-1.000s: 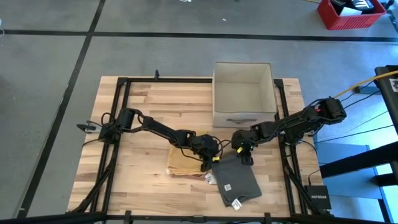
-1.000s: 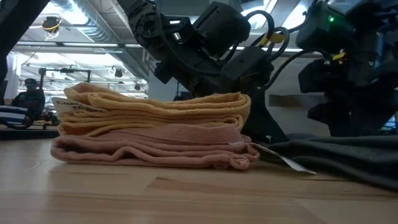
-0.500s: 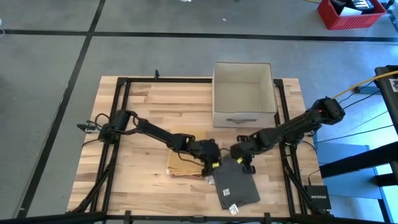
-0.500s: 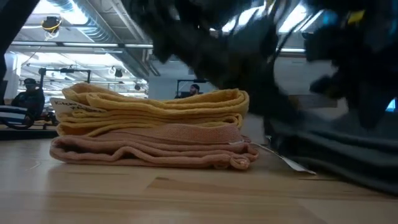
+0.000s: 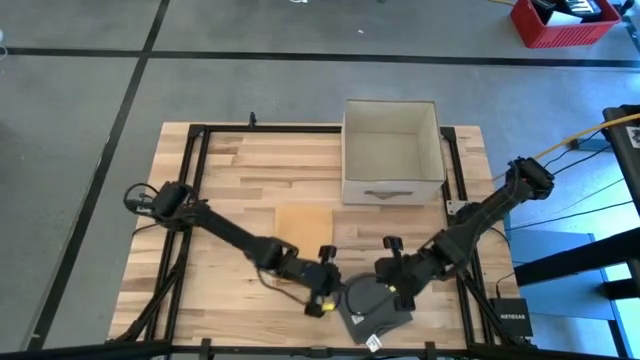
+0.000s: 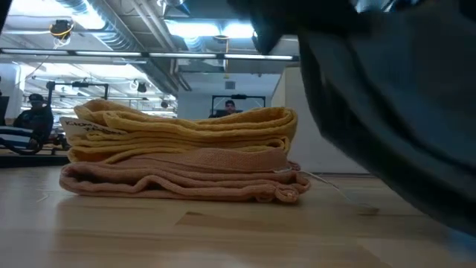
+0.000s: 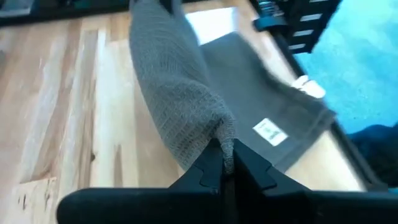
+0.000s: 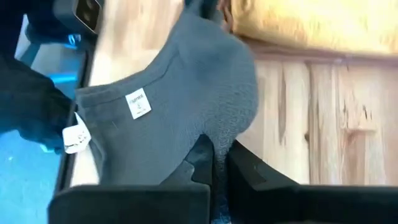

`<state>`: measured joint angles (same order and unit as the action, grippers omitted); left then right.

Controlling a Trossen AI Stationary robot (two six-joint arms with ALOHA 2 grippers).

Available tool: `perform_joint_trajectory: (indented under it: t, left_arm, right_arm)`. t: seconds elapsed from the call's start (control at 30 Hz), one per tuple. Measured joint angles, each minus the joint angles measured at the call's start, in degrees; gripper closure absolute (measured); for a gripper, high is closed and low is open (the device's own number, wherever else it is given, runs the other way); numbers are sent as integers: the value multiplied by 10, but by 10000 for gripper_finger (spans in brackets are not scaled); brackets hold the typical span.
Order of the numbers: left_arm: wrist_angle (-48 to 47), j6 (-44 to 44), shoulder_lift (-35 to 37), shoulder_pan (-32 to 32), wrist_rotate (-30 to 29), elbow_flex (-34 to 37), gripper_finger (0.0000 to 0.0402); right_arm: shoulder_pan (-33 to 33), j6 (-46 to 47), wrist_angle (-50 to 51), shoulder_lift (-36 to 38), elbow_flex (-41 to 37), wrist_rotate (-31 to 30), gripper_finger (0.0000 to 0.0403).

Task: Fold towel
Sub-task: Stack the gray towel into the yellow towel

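Note:
A grey towel (image 5: pixel 372 308) lies at the table's near edge, right of centre, partly folded over itself; it fills the right of the low view (image 6: pixel 401 112). My left gripper (image 5: pixel 322 297) is at the towel's left side and my right gripper (image 5: pixel 398 285) at its right side. Each is shut on the towel. The wrist views show the towel (image 7: pixel 186 93) (image 8: pixel 186 87) running away from the fingers, white labels up. A stack of folded yellow and pink towels (image 6: pixel 178 156) (image 5: pixel 303 224) rests flat on the table. My left gripper (image 7: pixel 222 155) pinches a bunched corner of the grey towel (image 7: pixel 221 132) between its two fingers. That corner is raised off the table. The cloth slopes away from the fingers down to the part that lies flat. My right gripper (image 8: pixel 219 152) pinches a bunched corner of the grey towel (image 8: pixel 217 134) between its two fingers. The corner is raised, and the cloth falls away from it onto the flat part with the label (image 8: pixel 138 103).
A white open box (image 5: pixel 392 150) stands at the table's far right. The towel stack lies just beyond the grey towel. The near table edge (image 5: pixel 300 345) is close to both grippers. The left half of the table shows bare wood (image 5: pixel 230 170).
Both grippers have gone toward the table's near edge, the left keeping its hold on the grey towel and the right closing on it. The towel's far edge has been lifted and carried over the rest, so the towel now lies shorter and nearer the front edge. The towel stack has stayed put.

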<state>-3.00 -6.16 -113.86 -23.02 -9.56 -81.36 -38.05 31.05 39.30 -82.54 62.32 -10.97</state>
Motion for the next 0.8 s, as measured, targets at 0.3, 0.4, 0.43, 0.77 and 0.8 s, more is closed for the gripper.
perform_joint_trajectory:
  t: [0.3, 0.4, 0.43, 0.77, 0.8]
  left_arm:
    - [-99, 1, 65, -86, -94, -1, 394]
    - [-139, -13, 87, -108, -113, -1, 391]
    - [-152, -19, 94, -114, -114, -1, 392]
    - [-295, -116, 184, -156, -188, -1, 396]
    - [-311, -123, 194, -158, -200, -1, 396]
  right_arm:
    - [-34, -14, -55, -56, 73, -66, 383]
    - [-31, -59, -77, -84, 97, -105, 383]
    - [-31, -75, -79, -91, 106, -117, 382]
    - [12, -163, -137, -112, 153, -219, 382]
    - [17, -165, -144, -112, 153, -220, 382]
